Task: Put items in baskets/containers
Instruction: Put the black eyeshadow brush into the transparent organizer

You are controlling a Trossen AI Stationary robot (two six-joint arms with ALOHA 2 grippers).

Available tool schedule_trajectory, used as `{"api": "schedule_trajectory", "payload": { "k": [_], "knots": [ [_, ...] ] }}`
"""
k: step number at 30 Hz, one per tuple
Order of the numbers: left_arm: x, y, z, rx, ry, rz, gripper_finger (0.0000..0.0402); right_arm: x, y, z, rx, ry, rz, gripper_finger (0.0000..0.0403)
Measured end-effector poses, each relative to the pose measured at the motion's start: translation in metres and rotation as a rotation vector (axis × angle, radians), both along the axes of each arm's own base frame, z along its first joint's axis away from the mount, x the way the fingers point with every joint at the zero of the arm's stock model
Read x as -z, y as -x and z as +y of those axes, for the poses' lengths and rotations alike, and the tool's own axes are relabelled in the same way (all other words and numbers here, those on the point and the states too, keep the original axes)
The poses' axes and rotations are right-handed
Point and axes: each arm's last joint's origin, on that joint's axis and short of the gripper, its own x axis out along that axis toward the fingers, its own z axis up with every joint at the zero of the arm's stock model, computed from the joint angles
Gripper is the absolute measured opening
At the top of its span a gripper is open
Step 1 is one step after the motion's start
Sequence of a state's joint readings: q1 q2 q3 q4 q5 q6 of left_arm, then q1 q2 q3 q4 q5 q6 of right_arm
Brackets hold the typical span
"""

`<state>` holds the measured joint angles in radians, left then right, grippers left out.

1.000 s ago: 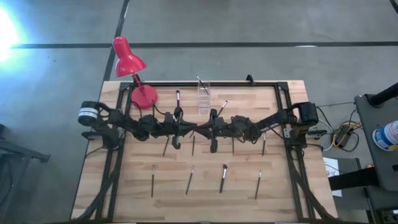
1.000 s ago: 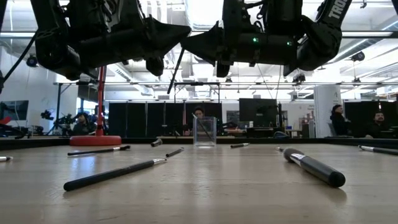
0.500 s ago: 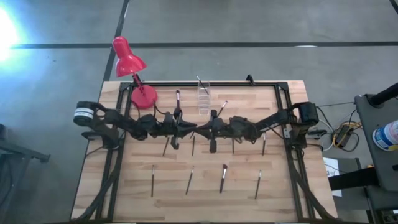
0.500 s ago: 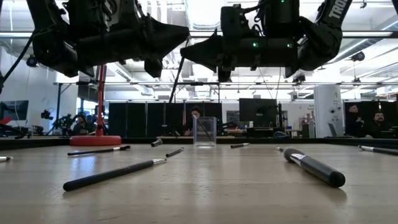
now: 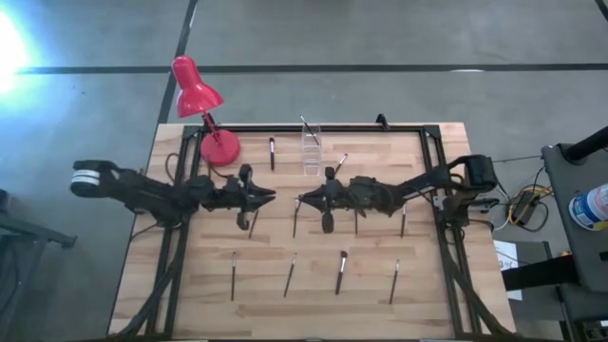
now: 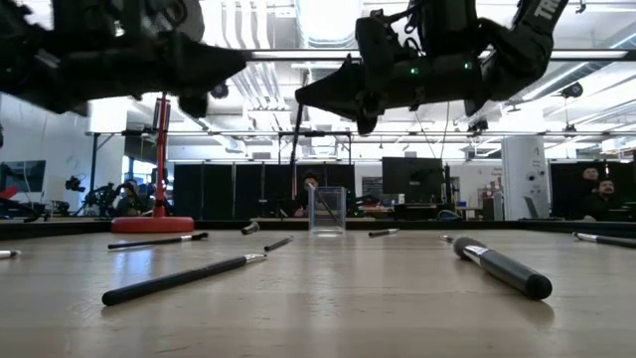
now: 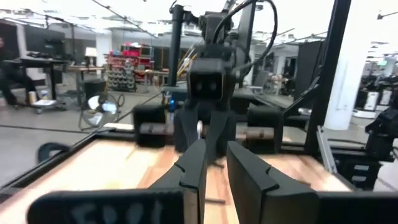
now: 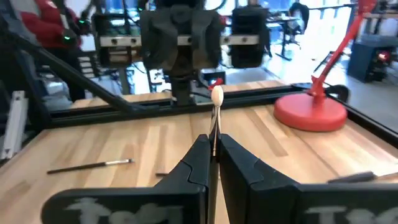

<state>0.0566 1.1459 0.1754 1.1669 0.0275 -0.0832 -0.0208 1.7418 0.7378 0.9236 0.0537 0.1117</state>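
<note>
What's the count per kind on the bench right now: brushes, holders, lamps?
Thin dark-handled brushes with silver ferrules: 12 (10 lying on the wooden table, some partly under the arms; 1 in the holder; 1 in the right gripper)
Clear squarish plastic cup-like holder: 1
Red desk lamp: 1
Total: 14

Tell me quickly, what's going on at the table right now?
The right gripper, above mid-table, is shut on a thin brush held upright. The left gripper hovers opposite it, open and empty. The clear cup stands at the back with one brush in it, beside the red lamp. Other brushes lie scattered.
</note>
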Motion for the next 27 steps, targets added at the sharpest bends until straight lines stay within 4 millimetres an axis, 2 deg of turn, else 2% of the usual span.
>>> {"api": "schedule_trajectory", "payload": {
  "k": [7,14,18,23,27],
  "knots": [
    [0.027,0.033,0.001,-0.078,-0.001,0.052,0.0047,-0.028,0.018,-0.016,0.126,0.007,0.065,0.0013],
    [0.035,0.034,0.001,-0.105,-0.017,0.143,0.0003,-0.055,0.037,-0.055,0.300,-0.010,0.102,0.0013],
    [0.037,0.034,0.001,-0.109,-0.024,0.148,0.0001,-0.070,0.038,-0.088,0.399,-0.010,0.134,0.0013],
    [0.036,0.034,0.002,-0.114,-0.031,0.148,0.0000,-0.089,0.028,-0.137,0.475,0.007,0.214,0.0013],
    [0.037,0.034,0.002,-0.115,-0.042,0.154,0.0000,-0.088,0.013,-0.179,0.525,-0.008,0.256,0.0013]
  ]
}}
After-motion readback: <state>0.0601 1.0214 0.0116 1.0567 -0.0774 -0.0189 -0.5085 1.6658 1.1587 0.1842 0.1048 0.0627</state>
